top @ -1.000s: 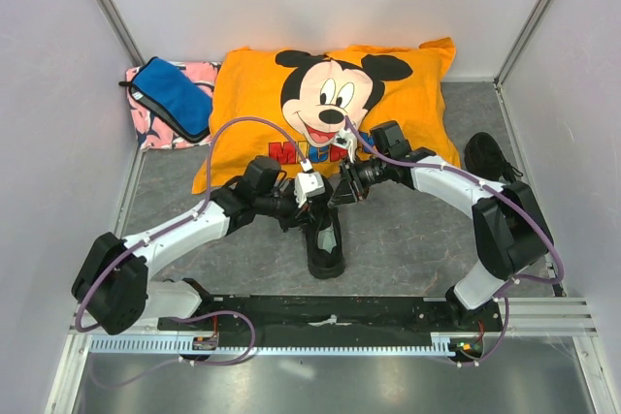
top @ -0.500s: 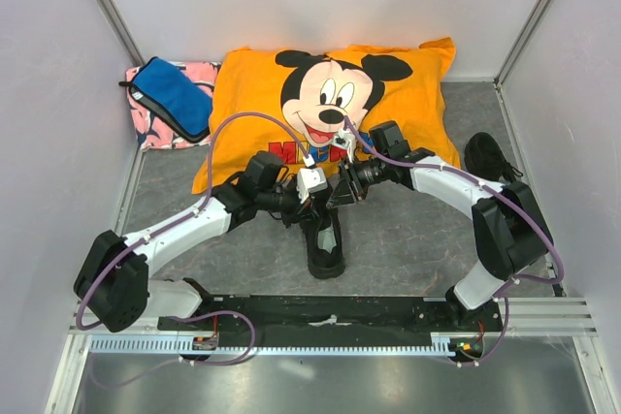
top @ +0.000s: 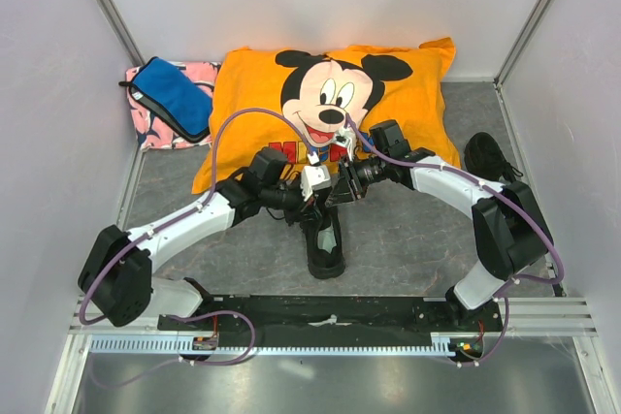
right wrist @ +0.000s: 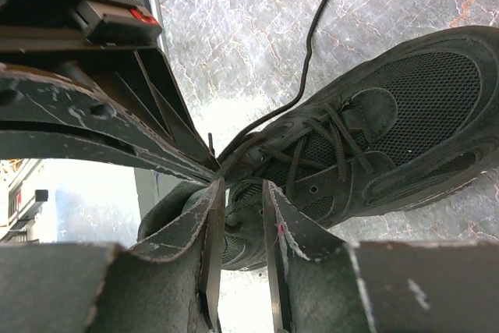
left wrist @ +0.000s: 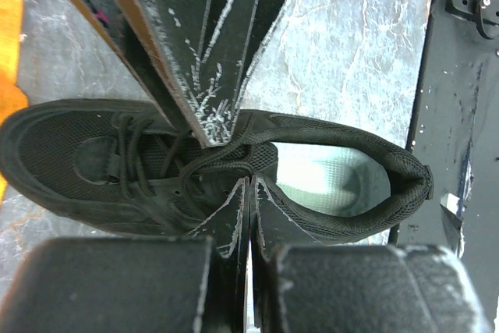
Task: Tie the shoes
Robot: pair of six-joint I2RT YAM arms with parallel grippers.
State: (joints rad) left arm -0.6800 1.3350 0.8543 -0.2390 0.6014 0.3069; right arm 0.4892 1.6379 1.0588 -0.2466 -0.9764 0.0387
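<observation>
One shoe lies on the counter between the two arms, heel toward their bases and toe toward the pillow. The other shoe sits well apart by the right wall, untouched.

Both tools meet over the near shoe's tongue, just where the lacing ends. The left tool is clenched, its tips right above the top crossings. Whether a lace is nipped between them I cannot tell, as the fingers hide the spot. The right tool stands part-open with nothing plainly between its fingers, and the left tool's tip is almost touching it.

One loose lace runs from the top eyelets out across the counter. I cannot pick out the second end.

No knot or bow shows on either shoe, so I judge this to be the opening step: gathering the two ends before the first crossover.

The next move probably calls for the right tool to close on a free end (the long strand on the counter looks the easiest to reach). The two tools would then draw apart enough to leave room to cross the laces without dragging the light shoe along.
</observation>
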